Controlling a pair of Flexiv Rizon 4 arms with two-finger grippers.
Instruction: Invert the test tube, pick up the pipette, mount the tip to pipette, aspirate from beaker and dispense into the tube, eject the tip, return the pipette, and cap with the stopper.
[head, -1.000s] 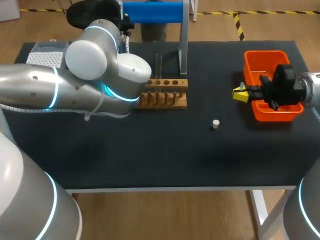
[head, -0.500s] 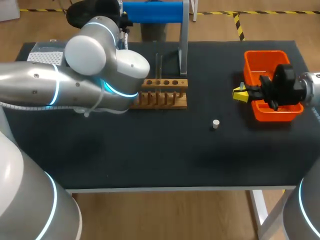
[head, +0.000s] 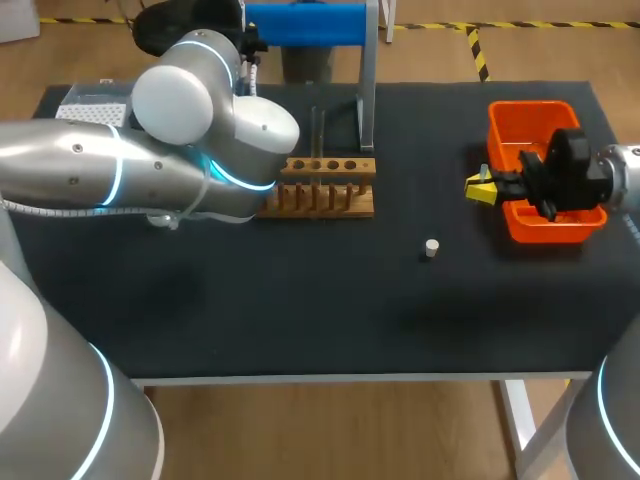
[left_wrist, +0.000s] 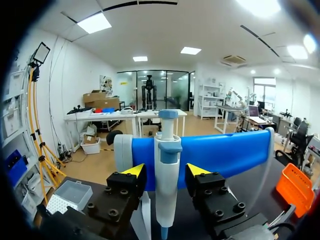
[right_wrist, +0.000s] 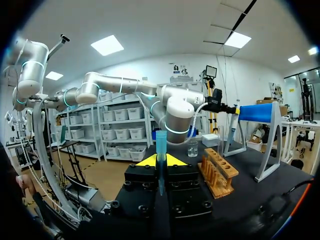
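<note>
Straddling pipette (left_wrist: 166, 150), left tool (left_wrist: 165, 171) open | right tool (right_wrist: 160, 161) pinches blue tip (right_wrist: 161, 140) | wooden rack (head: 325, 187), stopper (head: 431, 248) mid-table

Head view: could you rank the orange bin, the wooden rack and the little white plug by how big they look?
1. Orange bin, clearly the largest.
2. Wooden rack, judged by its visible part.
3. White plug, by far the smallest.

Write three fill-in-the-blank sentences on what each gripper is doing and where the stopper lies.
1. The right gripper is shut on a blue ____.
2. The left gripper is ____, with the pipette standing between its fingers.
3. The stopper lies on the table, apart from the rack and the ____ bin.
Missing words: tip; open; orange.
</note>
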